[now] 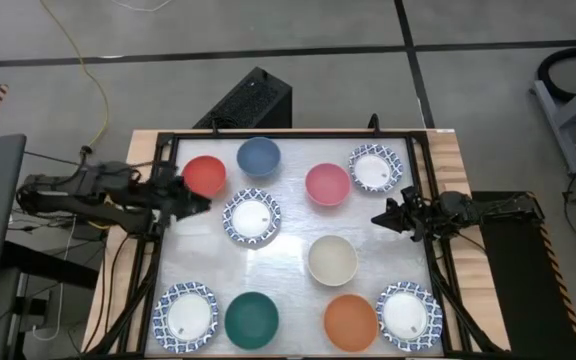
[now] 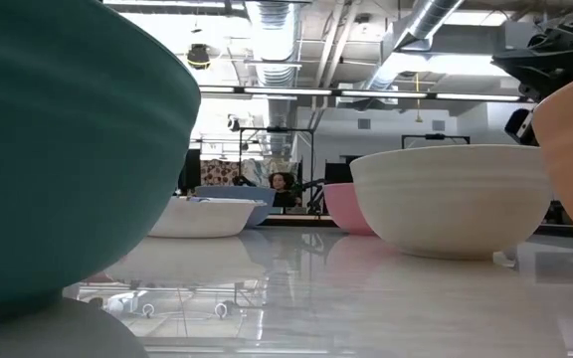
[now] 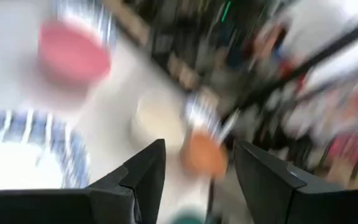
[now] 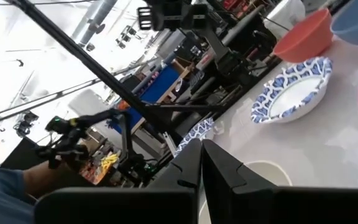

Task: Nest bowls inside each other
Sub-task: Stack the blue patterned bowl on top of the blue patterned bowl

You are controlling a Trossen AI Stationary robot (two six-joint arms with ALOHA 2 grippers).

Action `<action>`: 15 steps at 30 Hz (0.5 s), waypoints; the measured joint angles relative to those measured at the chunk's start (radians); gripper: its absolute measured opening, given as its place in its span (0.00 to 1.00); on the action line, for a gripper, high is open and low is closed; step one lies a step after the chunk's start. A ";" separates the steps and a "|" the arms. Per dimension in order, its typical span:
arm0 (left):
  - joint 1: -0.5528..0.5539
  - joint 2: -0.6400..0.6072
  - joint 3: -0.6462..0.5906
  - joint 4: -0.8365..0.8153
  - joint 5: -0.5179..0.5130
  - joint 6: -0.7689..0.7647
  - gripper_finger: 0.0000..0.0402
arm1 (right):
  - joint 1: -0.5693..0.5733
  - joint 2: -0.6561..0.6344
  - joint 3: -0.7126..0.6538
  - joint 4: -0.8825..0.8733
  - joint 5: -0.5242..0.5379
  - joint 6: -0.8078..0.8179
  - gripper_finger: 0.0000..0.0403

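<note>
Ten bowls (image 1: 331, 259) sit spread singly across the bench (image 1: 288, 225), so I count nothing nested yet. My left gripper (image 1: 200, 203) hovers open and empty beside the red bowl (image 1: 204, 175); my right gripper (image 1: 380, 217) waits shut, empty, near the right edge.

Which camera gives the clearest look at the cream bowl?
The high view: the cream bowl shows whole from above, empty, standing alone. The low view shows only its side, beside the pink bowl. The left wrist view catches it as a blur; the right wrist view shows just a rim.
</note>
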State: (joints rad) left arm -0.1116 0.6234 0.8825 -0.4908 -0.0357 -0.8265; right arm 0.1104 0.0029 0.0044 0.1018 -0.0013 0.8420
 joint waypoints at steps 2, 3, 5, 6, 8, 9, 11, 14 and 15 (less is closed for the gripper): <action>0.000 0.095 0.107 -0.156 0.066 -0.001 0.44 | 0.000 0.000 0.000 -0.004 0.000 -0.001 0.09; 0.000 0.139 0.156 -0.219 0.096 -0.001 0.44 | 0.000 0.000 0.000 -0.004 0.000 0.001 0.09; 0.000 0.217 0.234 -0.307 0.156 -0.001 0.44 | 0.000 0.000 0.000 -0.004 0.000 0.020 0.09; 0.000 0.250 0.265 -0.335 0.186 -0.001 0.44 | 0.000 0.000 0.000 -0.004 0.000 0.025 0.09; -0.003 0.303 0.301 -0.359 0.266 -0.001 0.44 | 0.000 0.000 0.000 -0.005 0.000 0.025 0.09; -0.010 0.325 0.312 -0.364 0.308 -0.001 0.44 | 0.000 0.000 0.000 -0.005 0.000 0.025 0.09; -0.037 0.362 0.321 -0.366 0.385 -0.001 0.44 | 0.000 0.000 0.000 -0.005 0.000 0.025 0.09; -0.099 0.403 0.321 -0.431 0.432 0.008 0.44 | 0.000 0.000 0.000 -0.006 0.001 0.020 0.09; -0.120 0.417 0.321 -0.471 0.429 0.017 0.44 | 0.000 0.000 0.000 -0.010 0.001 0.016 0.09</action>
State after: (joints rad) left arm -0.2321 1.0401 1.2037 -0.9621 0.3929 -0.8094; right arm 0.1104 0.0029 0.0044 0.0917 -0.0006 0.8581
